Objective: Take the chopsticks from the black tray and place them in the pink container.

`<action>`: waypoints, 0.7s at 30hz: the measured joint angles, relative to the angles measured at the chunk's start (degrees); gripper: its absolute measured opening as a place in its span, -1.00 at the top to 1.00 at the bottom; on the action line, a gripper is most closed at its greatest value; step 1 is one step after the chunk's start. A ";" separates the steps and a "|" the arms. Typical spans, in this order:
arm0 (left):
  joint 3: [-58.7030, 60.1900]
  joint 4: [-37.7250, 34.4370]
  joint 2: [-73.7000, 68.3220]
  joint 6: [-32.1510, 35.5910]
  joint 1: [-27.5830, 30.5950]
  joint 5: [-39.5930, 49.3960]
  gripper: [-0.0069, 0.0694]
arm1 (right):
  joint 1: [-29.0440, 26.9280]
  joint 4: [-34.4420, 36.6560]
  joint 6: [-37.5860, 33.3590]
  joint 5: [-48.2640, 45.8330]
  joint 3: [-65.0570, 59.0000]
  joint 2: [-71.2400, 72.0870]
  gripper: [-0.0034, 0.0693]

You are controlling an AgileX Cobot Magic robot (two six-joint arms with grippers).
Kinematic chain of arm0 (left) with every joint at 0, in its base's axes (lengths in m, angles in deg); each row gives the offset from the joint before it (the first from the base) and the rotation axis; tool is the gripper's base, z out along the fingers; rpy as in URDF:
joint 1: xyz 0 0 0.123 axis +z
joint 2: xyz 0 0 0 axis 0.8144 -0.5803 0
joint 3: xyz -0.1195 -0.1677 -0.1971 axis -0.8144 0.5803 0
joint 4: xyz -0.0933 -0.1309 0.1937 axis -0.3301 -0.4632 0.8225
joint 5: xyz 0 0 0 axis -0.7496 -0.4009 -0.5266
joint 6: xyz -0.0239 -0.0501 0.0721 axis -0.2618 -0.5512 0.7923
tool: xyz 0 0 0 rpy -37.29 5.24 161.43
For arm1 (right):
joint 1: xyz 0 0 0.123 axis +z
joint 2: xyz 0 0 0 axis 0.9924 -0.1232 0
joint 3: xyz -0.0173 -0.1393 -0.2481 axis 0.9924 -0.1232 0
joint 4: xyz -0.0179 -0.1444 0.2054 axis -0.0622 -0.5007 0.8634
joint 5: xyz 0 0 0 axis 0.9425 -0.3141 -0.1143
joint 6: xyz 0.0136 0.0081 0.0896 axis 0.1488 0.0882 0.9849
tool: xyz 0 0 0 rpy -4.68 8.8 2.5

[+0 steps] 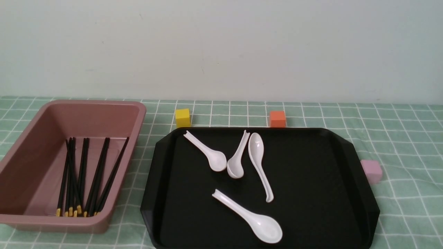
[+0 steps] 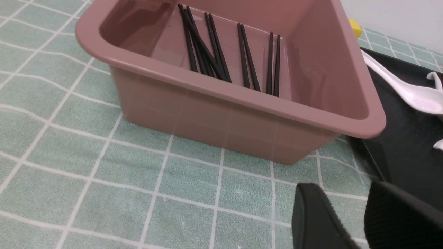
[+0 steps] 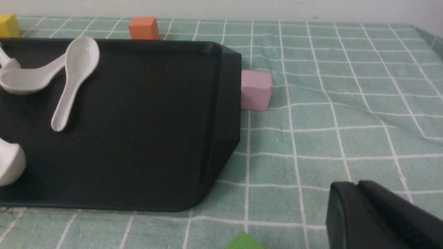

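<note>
While no brand, label or writing can be read anywhere, the shapes tell plenty: the thin black chopsticks with short yellow bands (image 1: pixel 83 176) lie fanned on the floor of the deep dusty-pink plastic container with rounded corners and sloping walls (image 1: pixel 138 116), banded ends at its near wall. Just beside it on the right sits the glossy black plastic tray with cut-off corners and a low rim (image 1: pixel 346 145), and it carries four smooth white soup spoons (image 1: pixel 256 162), no chopsticks among them. Behind the tray stand a yellow cube (image 1: pixel 182 118) and an orange cube (image 1: pixel 277 118); a pale pink cube (image 1: pixel 371 171) touches its right rim. Everything rests on a green cloth with a white grid (image 1: pixel 398 138), soft and lightly creased. The left gripper (image 2: pixel 356 221) shows matte black fingers standing apart over the cloth, holding nothing. The right gripper (image 3: pixel 360 207) has its fingers together, with no gap visible, and empty.
</note>
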 joint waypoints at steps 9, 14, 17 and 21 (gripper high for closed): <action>0.00 0.00 0.00 0.00 0.00 0.00 0.19 | 2.94 0.00 -0.04 -0.32 0.06 0.00 0.71; 0.00 0.00 0.00 0.00 0.00 0.00 0.19 | 2.99 0.00 -0.04 -0.32 0.06 0.00 0.69; 0.00 0.00 0.00 0.00 0.00 0.00 0.19 | 2.99 0.00 -0.04 -0.32 0.06 0.00 0.68; 0.00 0.00 0.00 0.00 0.00 0.00 0.19 | 2.99 0.00 -0.04 -0.32 0.06 0.00 0.68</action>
